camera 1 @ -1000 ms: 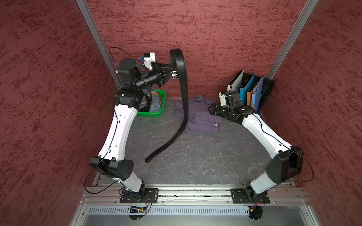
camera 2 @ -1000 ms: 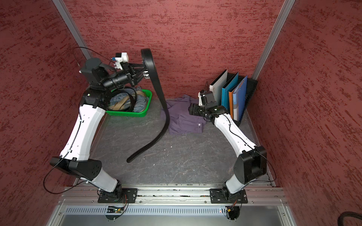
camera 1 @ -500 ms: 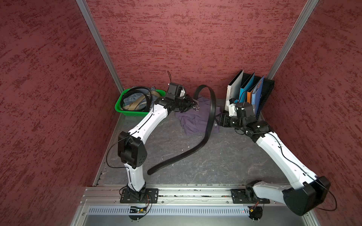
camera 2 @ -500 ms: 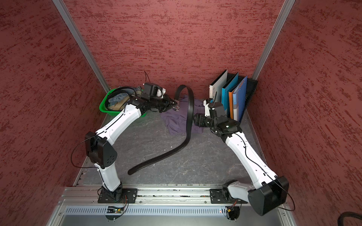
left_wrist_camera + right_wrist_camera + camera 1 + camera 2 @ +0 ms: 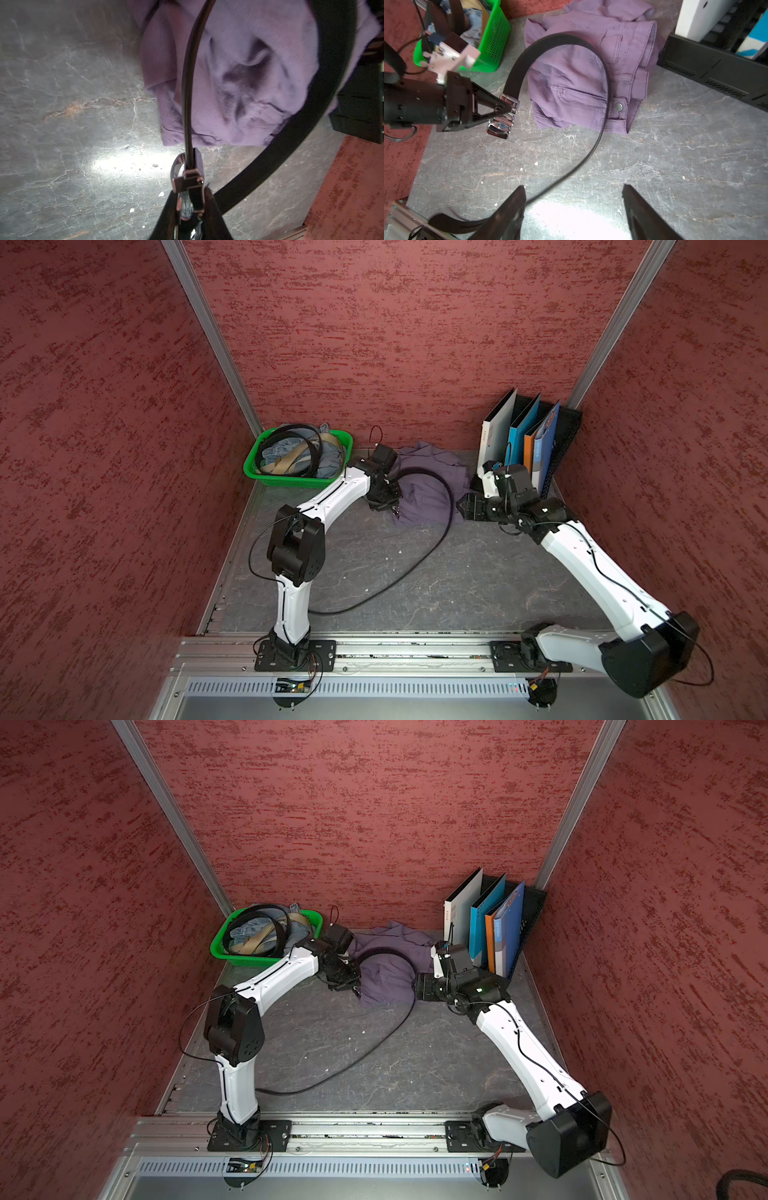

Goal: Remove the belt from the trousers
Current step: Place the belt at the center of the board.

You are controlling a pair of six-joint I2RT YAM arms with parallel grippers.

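Lowered from up high, left claw (image 5: 508, 108) sits beside the trousers (image 5: 571, 83), clamped on the buckle (image 5: 500, 126) of the belt (image 5: 517, 68), which arcs over them and trails across the desk (image 5: 478, 572); right claw (image 5: 573, 187) gapes empty nearby, basket (image 5: 286, 481) and folders (image 5: 517, 435) behind.

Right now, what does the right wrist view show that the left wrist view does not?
Right wrist only: the green basket, a silver button, the belt's tail end and the open right fingers. Left wrist only: the fine ribbing of the trousers, seen close. Both: the belt curving over the trousers, its buckle pinched in the left fingers.
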